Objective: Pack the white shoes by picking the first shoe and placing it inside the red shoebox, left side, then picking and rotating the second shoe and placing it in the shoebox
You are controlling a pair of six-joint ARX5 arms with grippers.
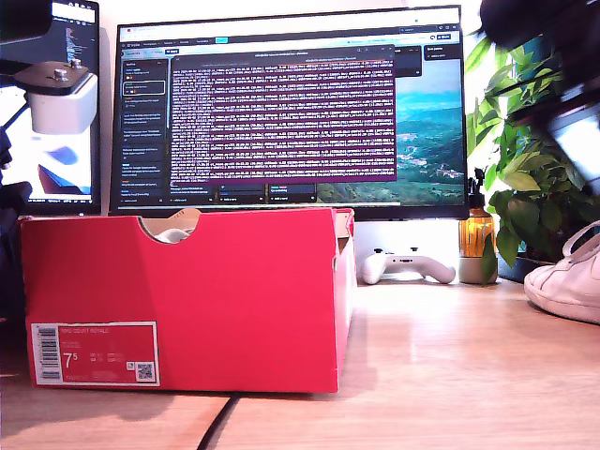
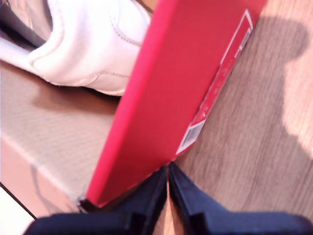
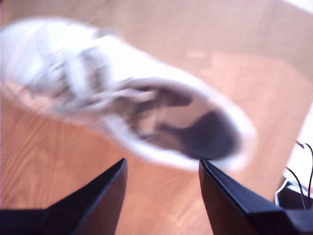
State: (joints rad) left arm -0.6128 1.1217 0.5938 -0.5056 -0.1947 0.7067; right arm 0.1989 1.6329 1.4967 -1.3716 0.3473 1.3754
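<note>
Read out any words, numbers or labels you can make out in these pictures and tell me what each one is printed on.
"7.5": white barcode label on the red shoebox, lower corner at the exterior view's left.
A small line above it on that label: too small to read.
Barcode and QR square on that label: no readable text.
Monitor terminal lines and side menu: too small to read.
Label in the first wrist view: blurred, unreadable.
Shoe in the second wrist view: no text visible.

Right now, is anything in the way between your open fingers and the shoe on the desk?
No, nothing that I can see. My second gripper is open above the second shoe, with only bare wooden desk around it. The picture is blurry, though.
</note>
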